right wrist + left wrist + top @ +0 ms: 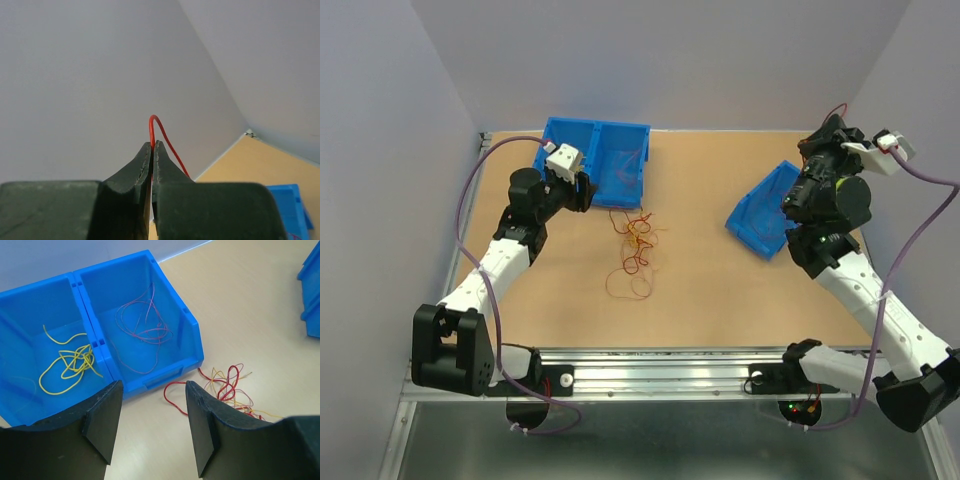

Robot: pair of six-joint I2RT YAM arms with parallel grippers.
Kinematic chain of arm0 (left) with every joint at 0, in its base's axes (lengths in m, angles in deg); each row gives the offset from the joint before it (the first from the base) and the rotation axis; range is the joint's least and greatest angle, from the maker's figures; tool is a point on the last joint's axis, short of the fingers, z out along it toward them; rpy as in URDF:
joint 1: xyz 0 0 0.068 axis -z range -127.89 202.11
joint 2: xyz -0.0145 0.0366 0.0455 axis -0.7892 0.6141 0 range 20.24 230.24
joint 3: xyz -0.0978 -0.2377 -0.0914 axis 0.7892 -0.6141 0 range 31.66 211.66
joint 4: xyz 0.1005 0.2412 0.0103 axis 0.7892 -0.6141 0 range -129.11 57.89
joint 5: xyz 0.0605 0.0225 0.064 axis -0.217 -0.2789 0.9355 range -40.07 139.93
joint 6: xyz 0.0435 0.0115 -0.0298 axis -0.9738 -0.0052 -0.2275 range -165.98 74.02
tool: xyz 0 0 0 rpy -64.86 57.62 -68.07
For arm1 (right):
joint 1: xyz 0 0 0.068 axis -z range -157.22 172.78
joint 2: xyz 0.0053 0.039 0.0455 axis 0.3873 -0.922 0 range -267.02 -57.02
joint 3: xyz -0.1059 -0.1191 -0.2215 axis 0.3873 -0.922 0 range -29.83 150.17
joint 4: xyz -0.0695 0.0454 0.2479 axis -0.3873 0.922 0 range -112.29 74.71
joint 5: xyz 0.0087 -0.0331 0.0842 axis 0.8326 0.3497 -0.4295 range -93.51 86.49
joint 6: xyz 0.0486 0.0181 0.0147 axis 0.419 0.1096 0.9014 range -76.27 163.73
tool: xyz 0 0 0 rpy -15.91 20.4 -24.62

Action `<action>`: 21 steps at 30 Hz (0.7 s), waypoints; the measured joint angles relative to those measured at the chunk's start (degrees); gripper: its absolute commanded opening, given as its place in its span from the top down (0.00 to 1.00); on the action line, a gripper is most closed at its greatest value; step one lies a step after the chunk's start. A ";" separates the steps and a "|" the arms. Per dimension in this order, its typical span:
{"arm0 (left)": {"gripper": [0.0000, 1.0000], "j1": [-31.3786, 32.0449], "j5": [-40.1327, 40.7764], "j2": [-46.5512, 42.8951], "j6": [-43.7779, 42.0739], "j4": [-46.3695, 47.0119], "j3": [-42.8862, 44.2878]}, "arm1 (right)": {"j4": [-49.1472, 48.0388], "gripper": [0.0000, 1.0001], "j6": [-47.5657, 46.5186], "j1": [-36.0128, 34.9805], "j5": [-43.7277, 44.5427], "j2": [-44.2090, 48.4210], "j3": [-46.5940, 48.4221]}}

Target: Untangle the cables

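A loose tangle of cables [634, 250] lies on the desk [720, 290] just near of the far-left twin blue bin [610, 150], a tilted blue bin [760, 215] at right

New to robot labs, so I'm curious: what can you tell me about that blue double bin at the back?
The bin looks like bright-blue plastic: two open-topped compartments side by side, each front lowered. It stands upright on the tan table near its far edge. The left compartment holds loose yellow wires, the right thin pink wires. A red-and-yellow tangle lies just before it. The open left end effector hovers nearby, not touching.
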 measured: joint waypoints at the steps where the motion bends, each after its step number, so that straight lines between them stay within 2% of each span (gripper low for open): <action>1: 0.36 0.00 -0.09 0.00 0.00 0.00 0.00 | 0.00 0.99 1.20 1.38 0.00 0.35 -1.97; 4: 0.37 0.00 -0.57 0.00 0.04 0.04 0.00 | 1.40 0.99 6.45 6.97 -0.87 0.13 -6.08; 14: 0.36 0.00 -1.09 0.00 0.15 0.04 -0.07 | 15.67 0.99 26.36 23.87 -14.73 -8.26 -5.75; 21: 0.36 -0.02 -1.14 0.00 0.13 0.04 -0.07 | 17.86 1.00 35.17 27.19 -20.61 -7.61 -11.26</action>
